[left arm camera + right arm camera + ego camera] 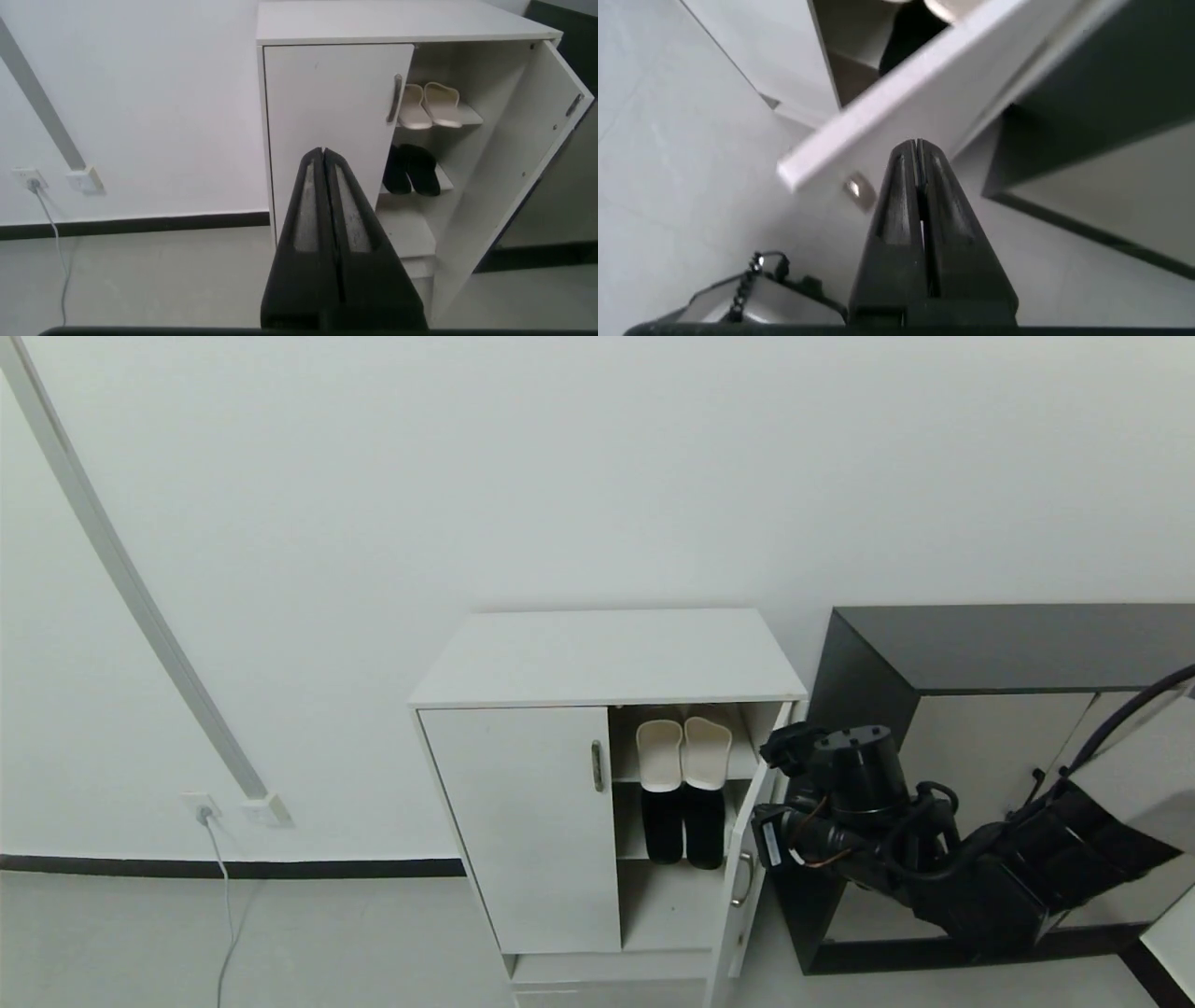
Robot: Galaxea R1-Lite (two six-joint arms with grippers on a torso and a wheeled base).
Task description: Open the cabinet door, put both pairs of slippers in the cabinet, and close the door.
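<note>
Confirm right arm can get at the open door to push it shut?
Likely yes. The right tool, shut, sits close beside the open door on its outer face, near its handle, with nothing visible between them. The black cabinet stands close behind the arm, so room to swing may be tight.

No legible text or signs

Head camera: high, facing forward and down at the cabinet [607, 658] against the wall [373, 476], mid-distance. Left wrist camera: lower, well back, sighting along the left gripper [323, 154] at the cabinet front. Right wrist camera: very near, over the right gripper [915, 147], facing the open door [906, 107] edge and floor [682, 187]. All three share that door.
</note>
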